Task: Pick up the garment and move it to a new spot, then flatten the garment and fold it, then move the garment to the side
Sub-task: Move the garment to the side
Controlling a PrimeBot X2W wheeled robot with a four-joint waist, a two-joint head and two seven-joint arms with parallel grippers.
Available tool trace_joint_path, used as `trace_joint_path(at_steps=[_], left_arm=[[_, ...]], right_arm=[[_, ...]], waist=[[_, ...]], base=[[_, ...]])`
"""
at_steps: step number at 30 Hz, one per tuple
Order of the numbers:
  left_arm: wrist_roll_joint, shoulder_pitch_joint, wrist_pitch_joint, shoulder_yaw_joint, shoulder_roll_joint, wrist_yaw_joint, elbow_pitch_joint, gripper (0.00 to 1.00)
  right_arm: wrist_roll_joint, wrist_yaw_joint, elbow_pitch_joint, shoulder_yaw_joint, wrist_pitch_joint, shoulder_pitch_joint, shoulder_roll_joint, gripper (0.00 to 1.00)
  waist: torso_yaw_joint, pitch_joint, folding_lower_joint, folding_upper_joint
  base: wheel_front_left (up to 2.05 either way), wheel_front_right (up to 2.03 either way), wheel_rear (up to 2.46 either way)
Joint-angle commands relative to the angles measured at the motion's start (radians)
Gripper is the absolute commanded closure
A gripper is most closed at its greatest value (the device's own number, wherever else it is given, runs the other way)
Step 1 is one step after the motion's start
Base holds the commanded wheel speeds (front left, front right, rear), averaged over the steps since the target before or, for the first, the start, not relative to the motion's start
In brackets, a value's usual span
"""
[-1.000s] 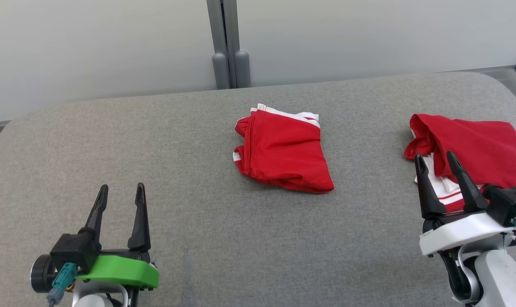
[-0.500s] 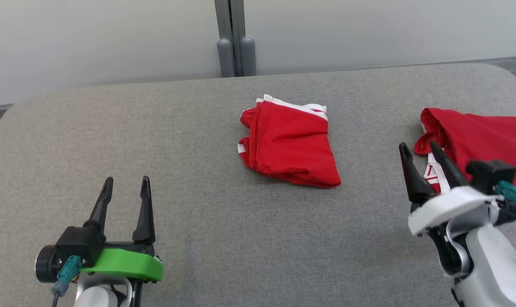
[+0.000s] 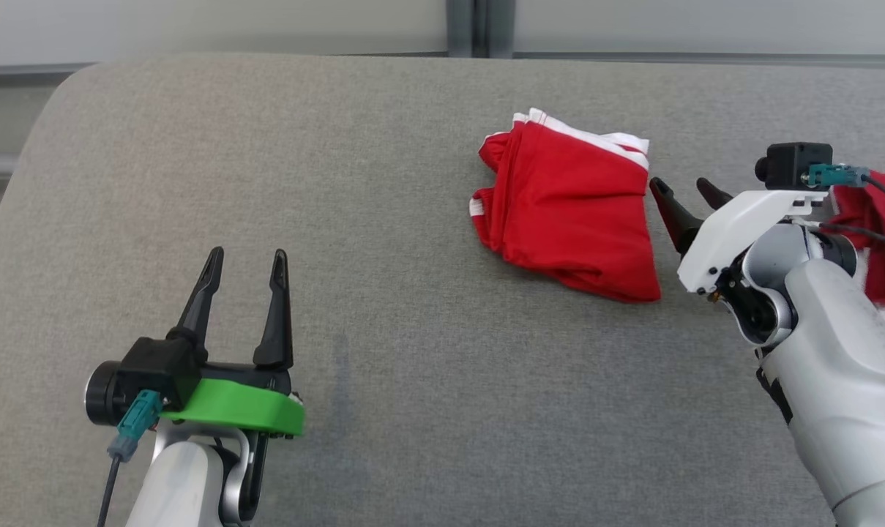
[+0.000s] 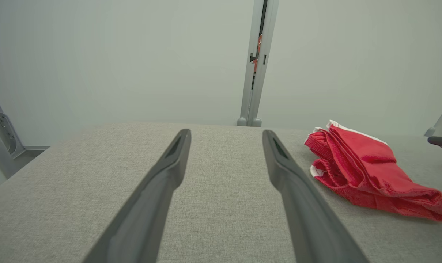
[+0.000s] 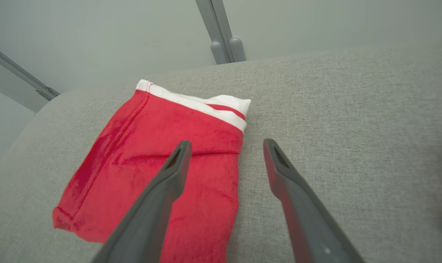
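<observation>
While it gapes empty, the right end effector (image 3: 678, 183) hovers beside the folded garment (image 3: 570, 212).

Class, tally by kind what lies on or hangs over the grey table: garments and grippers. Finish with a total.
Red garments: 2, the folded garment and the second garment at the head view's right edge.
Grippers: 2, the left gripper and the right gripper.
Total: 4.
</observation>
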Motion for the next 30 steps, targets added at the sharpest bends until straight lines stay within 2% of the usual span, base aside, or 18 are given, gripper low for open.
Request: trace_joint_path(at_steps=[1, 7, 12, 13, 14, 15, 23, 30], left_arm=[[0.013, -0.025, -0.003, 0.0, -0.007, -0.006, 0.003, 0.0], [0.018, -0.041, -0.003, 0.003, -0.017, -0.015, 0.009, 0.0], [0.026, -0.041, -0.003, 0.01, -0.022, -0.02, 0.019, 0.0], [0.028, -0.042, -0.003, 0.01, -0.024, -0.022, 0.021, 0.0], [0.029, -0.042, -0.003, 0.009, -0.025, -0.022, 0.024, 0.0], [0.031, -0.042, -0.002, 0.009, -0.026, -0.024, 0.027, 0.0], [0.046, -0.015, -0.003, 0.0, -0.021, -0.038, 0.036, 0.0], [0.049, 0.02, -0.002, -0.038, -0.01, -0.055, 0.035, 0.0]], right_arm=[[0.01, 0.0, 0.03, 0.003, 0.006, -0.032, -0.018, 0.0], [0.071, 0.0, 0.181, 0.026, 0.083, -0.083, -0.021, 0.0], [0.127, 0.0, 0.236, 0.076, 0.133, -0.079, -0.006, 0.0], [0.134, 0.0, 0.241, 0.084, 0.125, -0.079, -0.006, 0.21], [0.138, 0.0, 0.242, 0.091, 0.113, -0.08, -0.009, 0.66], [0.143, 0.0, 0.239, 0.097, 0.094, -0.083, -0.011, 1.0], [0.175, 0.0, 0.234, 0.139, -0.031, -0.09, -0.014, 1.0], [0.217, 0.0, 0.185, 0.198, -0.064, -0.042, -0.014, 1.0]], waist=[[0.074, 0.073, 0.0, 0.0], [0.106, 0.102, 0.0, 0.0], [0.106, 0.101, 0.0, 0.0], [0.103, 0.097, 0.0, 0.0], [0.1, 0.094, 0.0, 0.0], [0.095, 0.088, 0.0, 0.0], [0.023, 0.012, 0.0, 0.0], [-0.105, -0.075, 0.0, 0.0]], base=[[0.0, 0.0, 0.0], [0.0, 0.0, 0.0], [0.0, 0.0, 0.0], [0.0, 0.0, 0.0], [0.0, 0.0, 0.0], [0.0, 0.0, 0.0], [0.0, 0.0, 0.0], [0.0, 0.0, 0.0]])
